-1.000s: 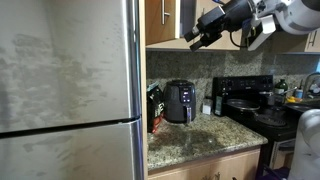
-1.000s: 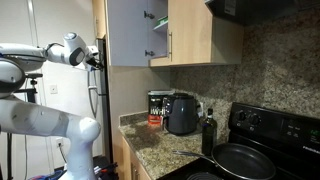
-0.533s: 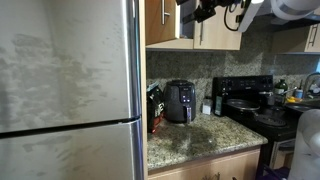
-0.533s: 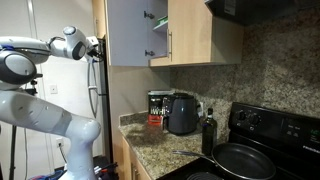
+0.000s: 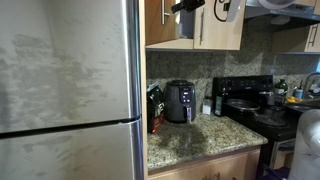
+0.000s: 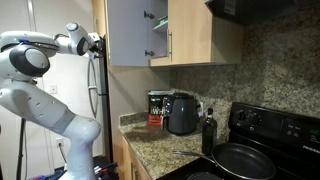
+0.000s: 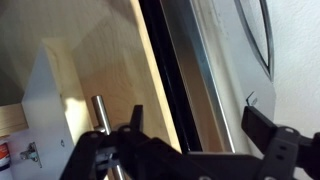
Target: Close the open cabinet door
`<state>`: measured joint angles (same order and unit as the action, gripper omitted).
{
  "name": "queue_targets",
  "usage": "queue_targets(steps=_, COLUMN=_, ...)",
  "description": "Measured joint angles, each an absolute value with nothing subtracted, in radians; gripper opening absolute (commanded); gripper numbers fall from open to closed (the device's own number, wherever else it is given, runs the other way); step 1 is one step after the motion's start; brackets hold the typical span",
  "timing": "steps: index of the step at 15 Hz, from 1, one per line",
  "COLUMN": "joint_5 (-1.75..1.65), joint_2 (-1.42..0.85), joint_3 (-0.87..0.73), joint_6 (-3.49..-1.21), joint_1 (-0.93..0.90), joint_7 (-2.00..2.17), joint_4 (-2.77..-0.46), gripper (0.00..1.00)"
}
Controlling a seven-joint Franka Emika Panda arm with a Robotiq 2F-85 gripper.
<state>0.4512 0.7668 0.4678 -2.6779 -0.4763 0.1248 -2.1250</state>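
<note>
Tan wooden cabinet door (image 6: 135, 30) hangs open, gripper (image 7: 192, 118) spread nearby.

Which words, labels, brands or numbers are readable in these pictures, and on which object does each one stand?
No text can be read with certainty in any view.
Packet beside the air fryer: it carries red and white print, too blurred to read.
Air fryer front: no legible brand or number.
Fridge door: no sign or label visible.
</note>
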Motion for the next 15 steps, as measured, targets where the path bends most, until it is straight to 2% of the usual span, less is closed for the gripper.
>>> queue_targets(steps=9, joint_5=0.34, joint_2=0.706, joint_3=0.477, joint_6=-2.937, joint_1=-0.47, joint_7=0.18, joint_4=-2.163, gripper=1.0)
queue_targets(steps=15, joint_5=0.23, joint_2=0.825, joint_3=0.42, joint_6=-2.959, joint_1=-0.44, joint_7=0.202, joint_4=-2.277, gripper=1.0)
